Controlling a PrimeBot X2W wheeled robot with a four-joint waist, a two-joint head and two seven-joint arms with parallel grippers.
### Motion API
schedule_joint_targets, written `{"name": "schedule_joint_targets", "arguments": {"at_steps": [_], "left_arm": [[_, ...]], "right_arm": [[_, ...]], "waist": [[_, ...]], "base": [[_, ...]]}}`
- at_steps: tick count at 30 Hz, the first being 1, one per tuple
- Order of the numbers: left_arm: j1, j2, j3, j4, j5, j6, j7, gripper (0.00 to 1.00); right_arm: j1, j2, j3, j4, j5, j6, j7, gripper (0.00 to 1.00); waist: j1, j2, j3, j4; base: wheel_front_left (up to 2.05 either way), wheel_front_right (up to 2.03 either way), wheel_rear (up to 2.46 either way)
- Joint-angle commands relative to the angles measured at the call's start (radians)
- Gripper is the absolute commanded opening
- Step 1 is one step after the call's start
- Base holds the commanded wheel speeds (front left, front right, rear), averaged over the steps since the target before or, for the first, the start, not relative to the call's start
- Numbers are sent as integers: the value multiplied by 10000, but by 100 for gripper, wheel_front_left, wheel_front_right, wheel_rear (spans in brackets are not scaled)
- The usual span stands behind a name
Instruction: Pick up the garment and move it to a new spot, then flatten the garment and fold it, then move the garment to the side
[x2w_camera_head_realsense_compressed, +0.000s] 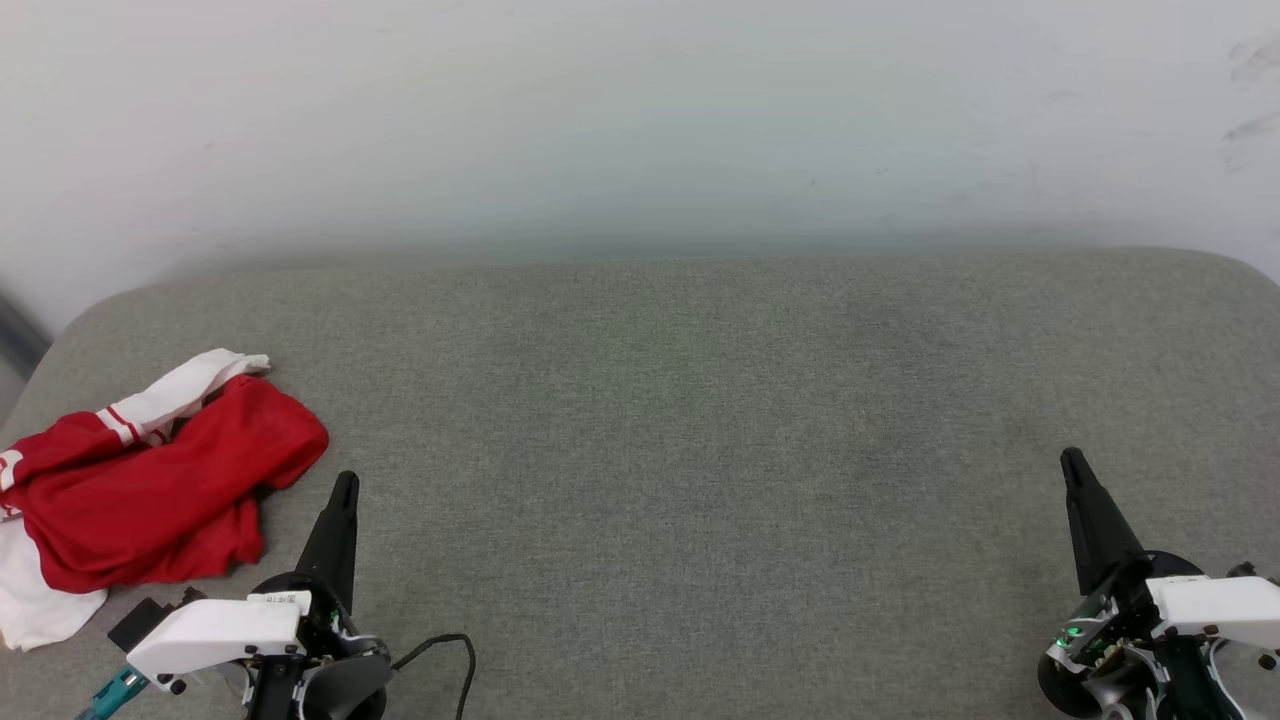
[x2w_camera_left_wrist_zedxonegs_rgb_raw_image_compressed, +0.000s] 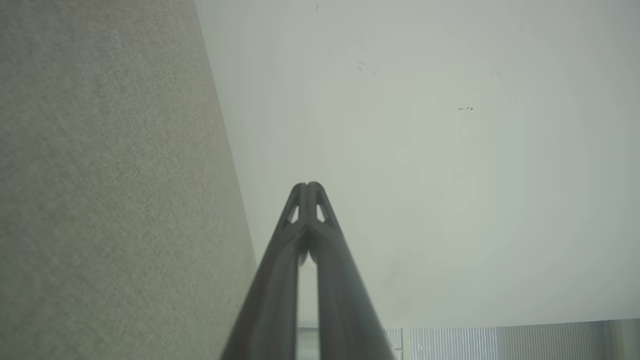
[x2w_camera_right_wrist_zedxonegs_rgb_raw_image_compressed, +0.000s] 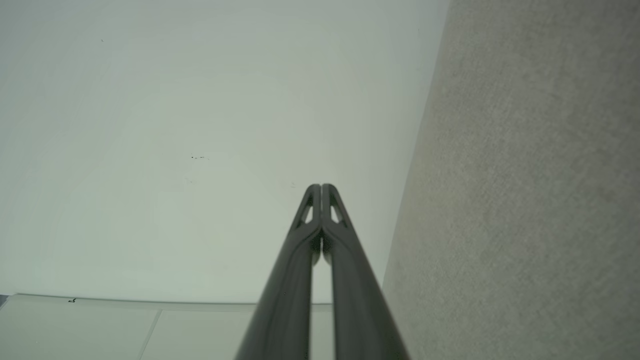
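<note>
Both shut tight and empty: left gripper (x2w_camera_head_realsense_compressed: 345, 487) at 7 o'clock, right gripper (x2w_camera_head_realsense_compressed: 1073, 465) at 4; garment (x2w_camera_head_realsense_compressed: 150, 490) lies crumpled at 8 on the grey cushion (x2w_camera_head_realsense_compressed: 700, 420), so pickup hasn't begun and left needs to open and reach toward 9.

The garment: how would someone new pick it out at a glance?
Find the wide grey fabric surface. At its near left corner, beside the left gripper, lies the garment. Unlike everything around it, it is crumpled, bright red with white sleeves.
</note>
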Motion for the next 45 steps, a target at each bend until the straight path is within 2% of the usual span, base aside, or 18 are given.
{"name": "schedule_joint_targets", "arguments": {"at_steps": [1, 24, 25, 36, 45], "left_arm": [[-74, -17, 13, 0, 11, -23, 13, 0], [-74, -17, 13, -1, 11, -23, 12, 0], [-2, 0, -6, -2, 0, 0, -2, 100], [-67, -6, -652, -86, 91, 6, -498, 100], [-124, -3, -1103, -465, 919, 6, -912, 100]], "right_arm": [[-125, 39, 10, 12, -43, 0, 6, 0], [-126, 39, 10, 11, -43, 0, 6, 0], [0, 0, -1, -3, -1, 0, -4, 100], [264, -32, 229, -261, -348, 1, -458, 100], [348, -214, 558, -603, -1252, 2, -903, 100]], "waist": [[0, 0, 0, 0], [0, 0, 0, 0], [0, 0, 0, 0], [0, 0, -2, 23], [0, 0, -1, 83]], "base": [[0, 0, 0], [0, 0, 0], [0, 0, 0], [0, 0, 0], [0, 0, 0]]}}
